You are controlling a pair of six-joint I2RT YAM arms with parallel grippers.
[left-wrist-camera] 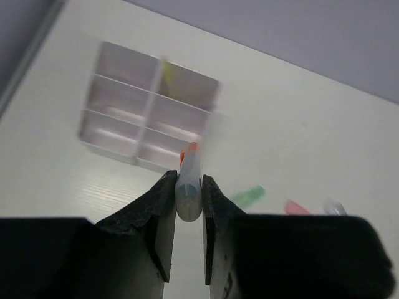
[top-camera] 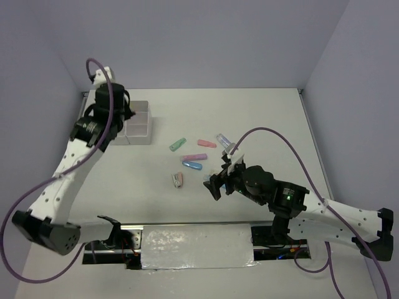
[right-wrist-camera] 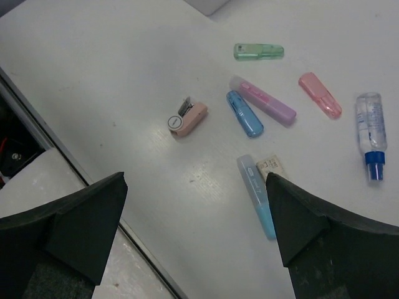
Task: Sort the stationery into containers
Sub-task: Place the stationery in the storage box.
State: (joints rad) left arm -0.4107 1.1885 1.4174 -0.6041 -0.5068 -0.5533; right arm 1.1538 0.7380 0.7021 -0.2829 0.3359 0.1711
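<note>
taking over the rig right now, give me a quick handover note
Left gripper: shut on an orange-tipped stick, close to the box, not yet dropped.
Right gripper: open, empty, above the loose pieces.
On the table: green stick, pink stick, purple stick, blue stick, pale blue stick, clear bottle, small pink piece.
Done: unclear; the box is blurred, with perhaps something yellowish in one compartment.
Left: drop the orange-tipped stick, then sort those seven.
</note>
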